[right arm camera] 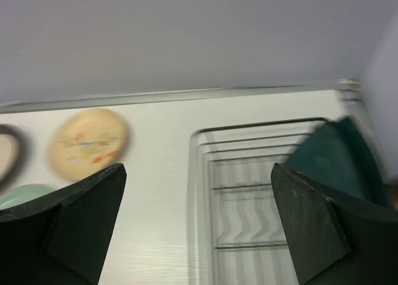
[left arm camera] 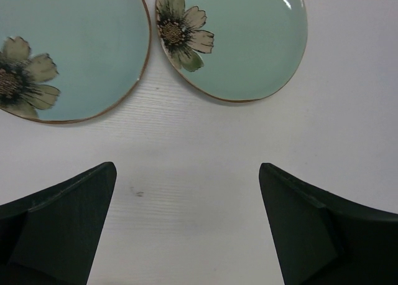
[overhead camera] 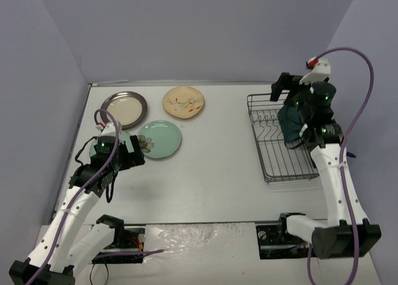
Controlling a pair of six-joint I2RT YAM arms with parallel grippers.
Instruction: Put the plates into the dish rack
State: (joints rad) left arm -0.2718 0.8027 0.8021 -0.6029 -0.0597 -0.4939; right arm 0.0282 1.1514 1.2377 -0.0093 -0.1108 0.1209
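Task judged partly done: dark teal plate (overhead camera: 289, 126) on edge in the dish rack (overhead camera: 258, 139) at right, number there not resolvable behind the arm; four plates flat at left, not yet loaded. Spread wide and empty, the left claw (left arm camera: 188, 167) above bare counter (left arm camera: 348, 142), touching nothing. Just beyond its tips, two mint-green plates (left arm camera: 242, 42) side by side, narrowly apart. Farther out, grey-rimmed cream plate (overhead camera: 124, 108) and cream floral plate (overhead camera: 183, 102) near the far edge. Likewise spread wide and empty, the right claw (right arm camera: 199, 168) over the rack, teal plate just right of its right finger, contact not discernible. Probable next step: a mint-green plate, taken by the left claw.
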